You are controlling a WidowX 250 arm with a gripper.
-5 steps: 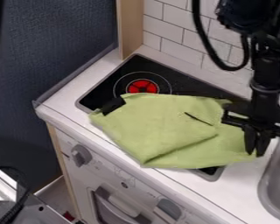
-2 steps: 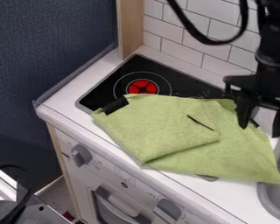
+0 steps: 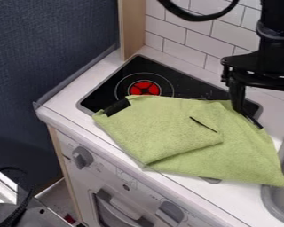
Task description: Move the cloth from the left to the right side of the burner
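Black claw (image 3: 265,113) points straight down, spread wide, at the upper right of the cloth (image 3: 168,128).

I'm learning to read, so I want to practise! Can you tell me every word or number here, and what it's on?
No words or numbers can be read.
Stove front: small printed marks between the knobs, too small to read.
Black patch on the green cloth: no letters I can make out.
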